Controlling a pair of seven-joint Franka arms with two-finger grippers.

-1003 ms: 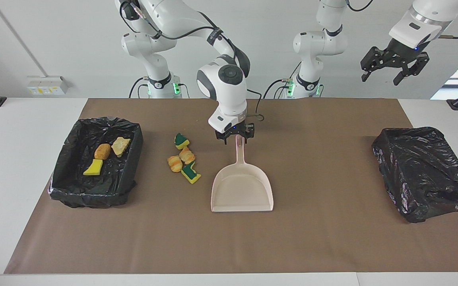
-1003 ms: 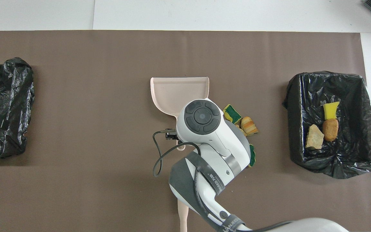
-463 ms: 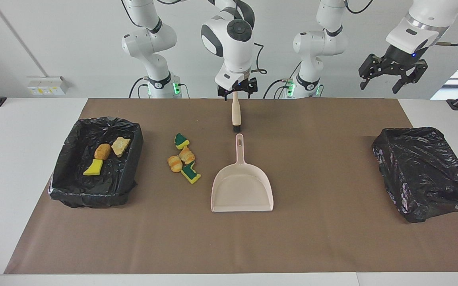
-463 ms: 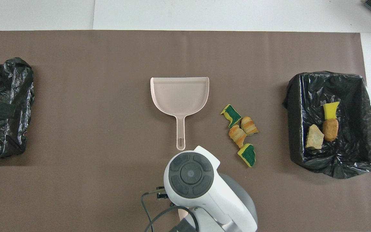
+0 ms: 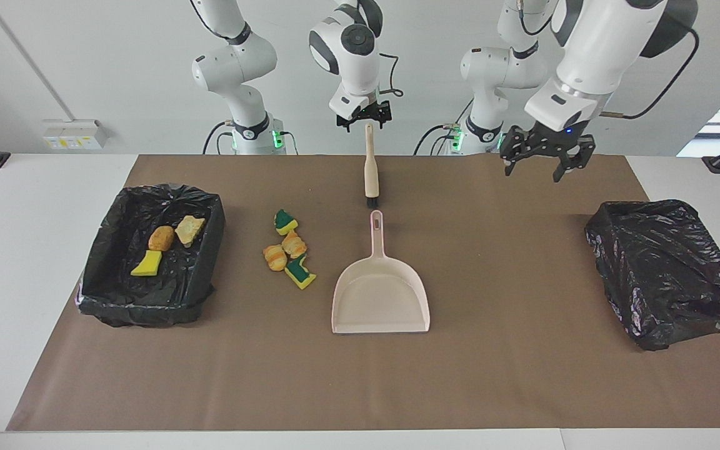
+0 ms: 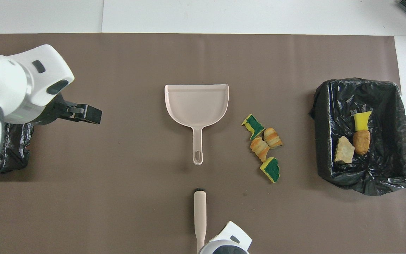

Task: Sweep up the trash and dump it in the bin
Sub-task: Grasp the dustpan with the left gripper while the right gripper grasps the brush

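Several bits of trash (image 5: 289,249) (image 6: 263,144), green-yellow sponge scraps and orange bread-like lumps, lie on the brown mat beside the beige dustpan (image 5: 380,297) (image 6: 196,103), toward the right arm's end. Three more bits lie in the black-lined bin (image 5: 209,212) (image 6: 320,106) at that end. The beige brush (image 5: 370,172) (image 6: 200,211) lies nearer the robots than the dustpan's handle. My right gripper (image 5: 363,119) hangs open and empty above the brush handle's end. My left gripper (image 5: 544,164) (image 6: 85,113) hangs open and empty over the mat, toward the left arm's end.
A second black-lined bin (image 5: 666,269) (image 6: 14,157) sits at the left arm's end, partly covered by the left arm in the overhead view. White tabletop (image 5: 22,206) borders the brown mat (image 5: 491,375) on all sides but the robots' side.
My right gripper left the dustpan handle, rose and drew back toward its base, uncovering the brush. My left arm swung in and down from above its bin toward the mat.
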